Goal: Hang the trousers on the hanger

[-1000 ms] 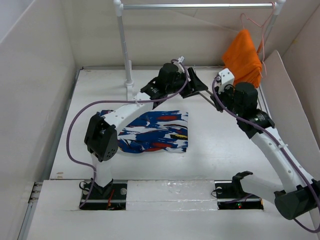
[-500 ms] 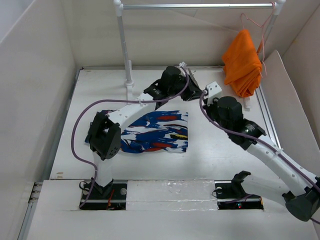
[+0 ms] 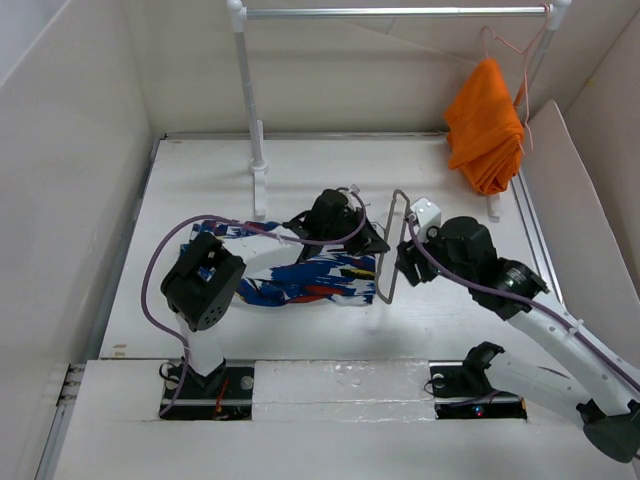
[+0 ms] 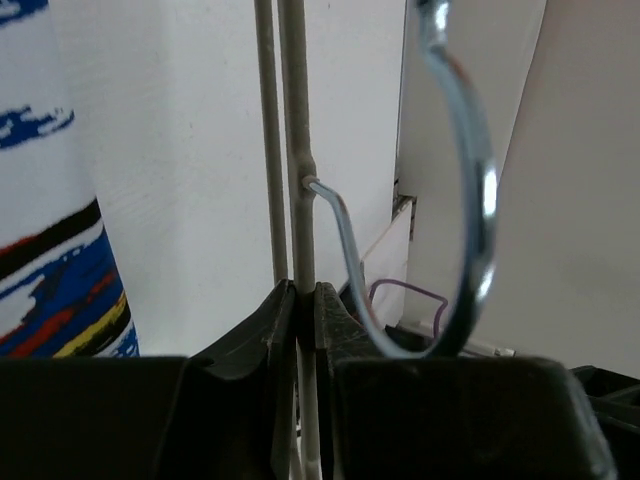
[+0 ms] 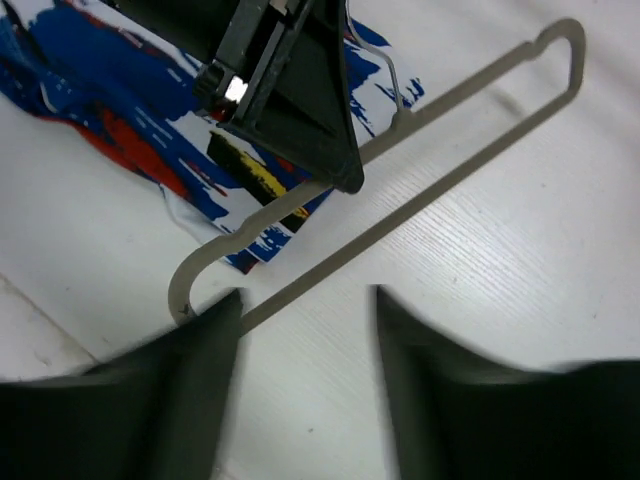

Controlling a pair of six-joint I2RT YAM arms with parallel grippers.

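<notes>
While left hand (image 4: 305,292) pinches single hanger (image 5: 460,172), right hand (image 5: 305,295) spread apart nearby; one pair trousers (image 3: 335,277) underneath

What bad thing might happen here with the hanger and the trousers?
The left tool pinches one thin bar of the grey hanger with a metal hook, and the right tool is open, so the hanger might twist or slip. Its end is above the blue patterned cloth trousers and might snag them.

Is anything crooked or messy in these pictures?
Yes, the orange garment: it hangs in a bunched, lopsided lump at the right end of the rail, not spread out. Nothing looks spilled or broken.
</notes>
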